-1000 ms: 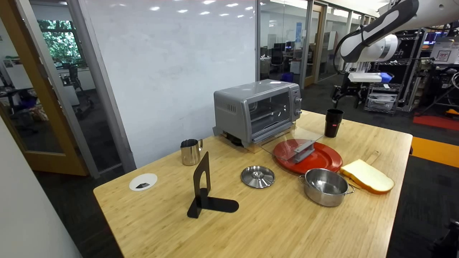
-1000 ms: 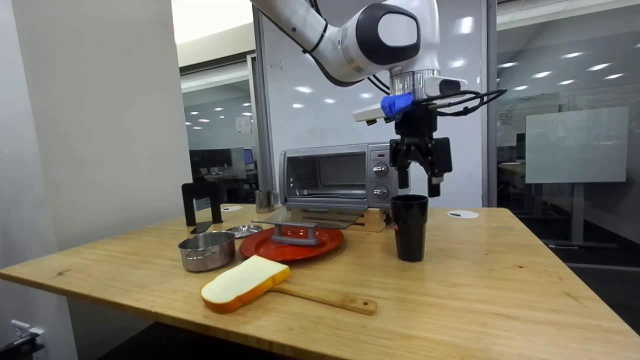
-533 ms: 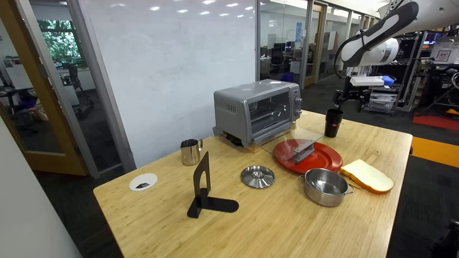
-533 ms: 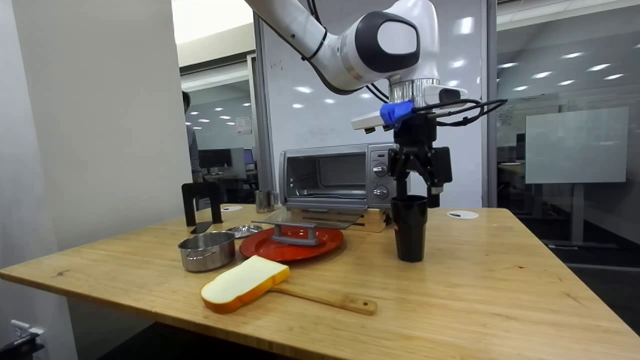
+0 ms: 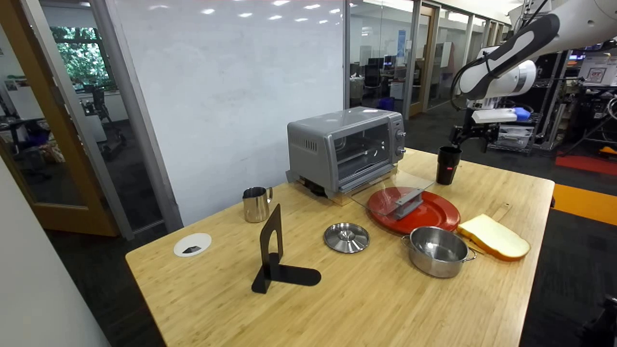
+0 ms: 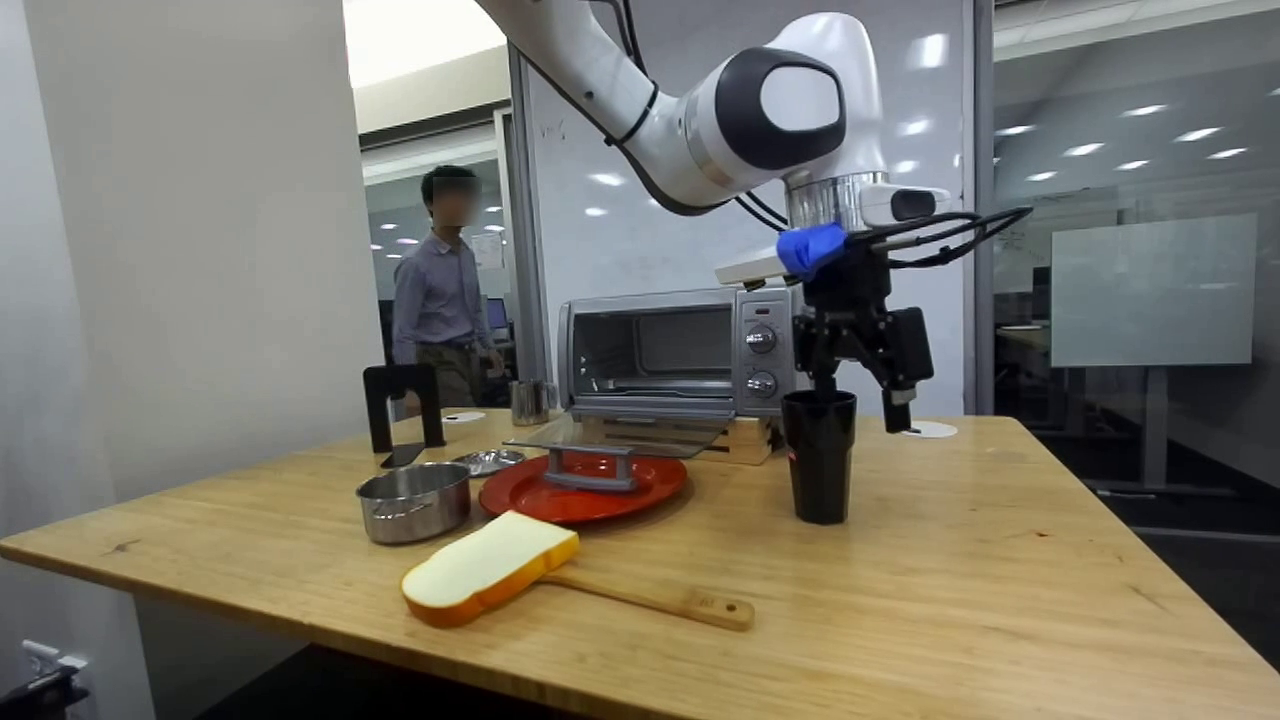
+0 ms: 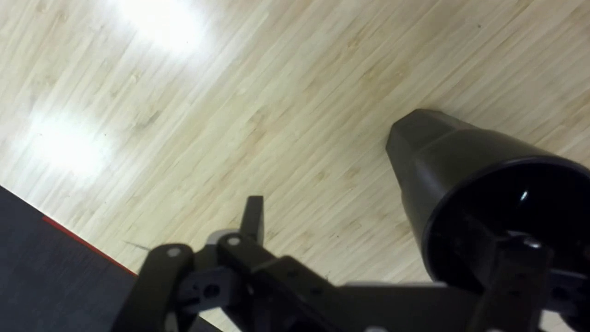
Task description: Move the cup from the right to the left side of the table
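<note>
In an exterior view, the cup point(image 6: 820, 460) stands upright on the tabletop point(image 6: 1000, 600), well in from the right edge. Gripper point(image 6: 861, 405) open, nothing held: one finger over or just inside the mouth, the other outside. Contact with the wall: cannot tell.

Handling, as judged: probably light, stiff plastic; smooth faces may slip; unlikely to break, but tall and narrow, so a sideways nudge could tip it. Best hold looks to be the wall just below the rim, one finger in, one out.

Count on the tabletop, same view, left to right: 1 bookend point(image 6: 400, 382); 1 pot point(image 6: 415, 515); 2 white discs point(image 6: 463, 416) (one near the far left corner, one near the far right); bread point(image 6: 490, 560), 1 slice; 1 lid point(image 6: 490, 461); 1 jug point(image 6: 527, 403); 1 plate point(image 6: 656, 488); 1 wooden utensil point(image 6: 700, 605), partly under the bread; 1 oven point(image 6: 685, 345) on 1 slatted stand point(image 6: 748, 440); 1 cup.
</note>
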### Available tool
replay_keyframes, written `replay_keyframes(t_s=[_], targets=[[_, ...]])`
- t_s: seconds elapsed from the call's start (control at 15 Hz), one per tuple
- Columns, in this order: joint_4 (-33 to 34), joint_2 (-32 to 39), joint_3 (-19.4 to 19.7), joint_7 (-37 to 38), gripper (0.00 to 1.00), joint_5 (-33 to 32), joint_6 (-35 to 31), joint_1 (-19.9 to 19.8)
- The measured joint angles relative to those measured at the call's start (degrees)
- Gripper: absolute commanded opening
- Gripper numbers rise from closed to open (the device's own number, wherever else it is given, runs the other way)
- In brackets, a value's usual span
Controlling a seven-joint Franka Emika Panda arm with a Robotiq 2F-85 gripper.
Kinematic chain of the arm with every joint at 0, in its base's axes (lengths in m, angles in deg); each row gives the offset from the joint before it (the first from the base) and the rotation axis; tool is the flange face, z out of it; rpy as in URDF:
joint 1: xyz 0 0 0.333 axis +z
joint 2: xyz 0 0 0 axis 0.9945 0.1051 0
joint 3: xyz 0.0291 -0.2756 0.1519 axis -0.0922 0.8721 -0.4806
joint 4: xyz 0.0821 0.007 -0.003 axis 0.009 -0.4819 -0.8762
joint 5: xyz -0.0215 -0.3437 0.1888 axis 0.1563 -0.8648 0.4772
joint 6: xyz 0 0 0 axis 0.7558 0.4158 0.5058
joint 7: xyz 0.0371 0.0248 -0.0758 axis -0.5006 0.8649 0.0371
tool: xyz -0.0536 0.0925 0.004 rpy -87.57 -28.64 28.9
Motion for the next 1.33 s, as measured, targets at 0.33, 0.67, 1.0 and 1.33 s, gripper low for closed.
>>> replay_keyframes(t_s=[0.33,0.67,1.0,1.33], targets=[[0.0,2.1,0.0,0.0,1.0,0.0,-4.8,0.0],[0.3,2.6,-0.5,0.0,0.75,0.2,-5.3,0.0],[1.4,2.6,-1.6,0.0,0.49,1.1,-5.3,0.0],[1.9,2.6,-2.1,-0.1,0.15,1.5,-5.2,0.0]])
